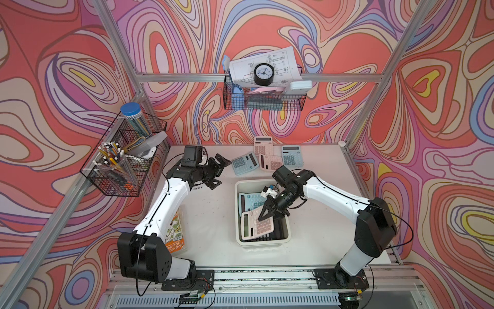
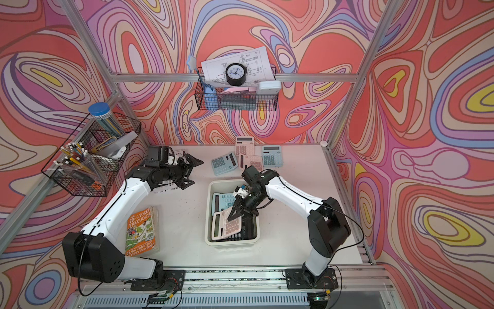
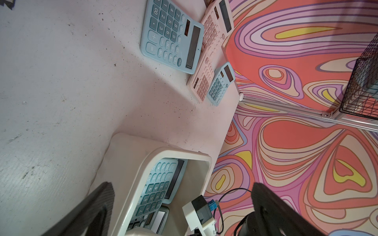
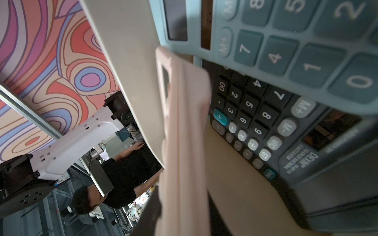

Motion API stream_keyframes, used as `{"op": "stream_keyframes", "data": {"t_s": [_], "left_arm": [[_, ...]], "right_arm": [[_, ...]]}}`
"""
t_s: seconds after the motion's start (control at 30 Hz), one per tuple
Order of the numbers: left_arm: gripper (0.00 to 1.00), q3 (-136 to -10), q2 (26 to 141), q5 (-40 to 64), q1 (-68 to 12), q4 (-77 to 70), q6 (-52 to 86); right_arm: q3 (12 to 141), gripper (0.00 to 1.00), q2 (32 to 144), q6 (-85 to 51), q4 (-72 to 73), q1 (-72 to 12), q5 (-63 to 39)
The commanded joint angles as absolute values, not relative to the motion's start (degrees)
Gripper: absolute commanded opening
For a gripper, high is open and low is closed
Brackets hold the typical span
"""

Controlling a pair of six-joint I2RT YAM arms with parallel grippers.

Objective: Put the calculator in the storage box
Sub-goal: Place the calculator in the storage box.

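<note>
The right gripper (image 1: 267,214) hangs over the storage box (image 1: 263,243), black fingers pointing down at the keypad of the pink calculator (image 1: 252,230). Its jaws stand partly apart. Whether they pinch the calculator's edge or stand loose around it I cannot tell, because in the right wrist view the pink body (image 4: 184,122) is only a blurred slab seen edge-on, close to the lens.

The pink calculator is inside the box, tilted between the right gripper's fingers above a black calculator (image 1: 278,232), next to a blue calculator (image 1: 250,200) at the box's far end.

The left gripper (image 1: 219,173) is spread wide and holds nothing. It hovers above the table (image 1: 208,214), well apart from the box. A loose blue calculator (image 1: 244,163) and a loose pink calculator (image 1: 271,161) lie among others near the table's back edge.

I judge these calculators light, stiff and flat, with smooth plastic shells that could slip in hard fingers. The keys give under pressure and the display window looks like the weak spot. The safest hold would be across the two long side edges near the middle, or pinching the raised display end through its thickness.
</note>
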State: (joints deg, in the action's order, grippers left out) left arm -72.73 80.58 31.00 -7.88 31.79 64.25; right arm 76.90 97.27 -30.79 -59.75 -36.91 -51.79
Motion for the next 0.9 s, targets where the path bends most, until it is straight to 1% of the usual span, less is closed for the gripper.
{"op": "stream_keyframes", "data": {"t_s": [0.0,0.07,0.1,0.27,0.43,0.73,0.87], "left_arm": [[0.99,-72.79,80.63,31.55,-7.65,32.35,62.89],[0.98,-72.93,80.93,31.63,-7.65,32.27,62.88],[0.98,-73.04,81.11,31.64,-7.65,32.3,62.89],[0.98,-74.59,82.34,31.38,-7.65,33.91,61.46],[0.99,-75.24,83.25,31.04,-7.49,34.2,61.08],[0.99,-75.85,84.46,30.85,-7.3,34.87,60.81],[0.99,-75.71,84.67,30.69,-7.21,35.21,60.71]], "right_arm": [[78.75,0.52,98.16,-29.05,-61.97,-37.27,-51.11],[80.77,0.6,98.34,-27.5,-65.21,-37.27,-48.85],[81.89,0.62,98.5,-26.63,-67.27,-37.27,-47.17],[86.46,0.65,98.7,-23.24,-76.97,-37.22,-37.8],[89.39,0.65,98.91,-22.2,-81.11,-37.2,-30.4],[90.7,0.56,101.16,-22.63,-78.6,-37.35,-30.23],[91.03,0.54,104.58,-21.45,-78.44,-37.75,-30.49]]}}
